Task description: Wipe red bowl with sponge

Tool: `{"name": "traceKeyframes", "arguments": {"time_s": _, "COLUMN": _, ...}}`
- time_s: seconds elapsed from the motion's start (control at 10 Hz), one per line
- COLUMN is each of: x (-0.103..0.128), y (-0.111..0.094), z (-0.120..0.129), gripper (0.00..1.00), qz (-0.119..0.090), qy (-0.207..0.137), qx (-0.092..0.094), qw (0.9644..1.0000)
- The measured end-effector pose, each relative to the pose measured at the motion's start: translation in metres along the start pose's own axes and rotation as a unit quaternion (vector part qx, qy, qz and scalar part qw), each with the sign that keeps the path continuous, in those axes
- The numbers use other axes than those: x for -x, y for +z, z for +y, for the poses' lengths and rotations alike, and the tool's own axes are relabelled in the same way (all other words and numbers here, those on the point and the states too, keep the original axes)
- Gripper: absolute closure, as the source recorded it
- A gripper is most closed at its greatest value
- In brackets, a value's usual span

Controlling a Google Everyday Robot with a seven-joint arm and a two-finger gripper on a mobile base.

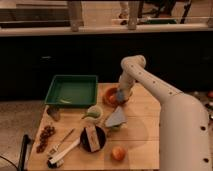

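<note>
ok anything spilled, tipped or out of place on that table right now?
Nothing stands out. The gripper is down in the red bowl with the sponge at its tip. The green tray, black bowl, pale cup and grey-blue folded piece sit on the table, with no spill visible.
</note>
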Motion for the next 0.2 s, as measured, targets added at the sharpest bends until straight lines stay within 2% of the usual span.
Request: {"name": "traceKeyframes", "arguments": {"time_s": 0.2, "x": -0.0010, "y": 0.0013, "z": -0.0060, "gripper": 1.00, "qz": -0.002, "qy": 0.000, "qx": 0.001, "qw": 1.0000}}
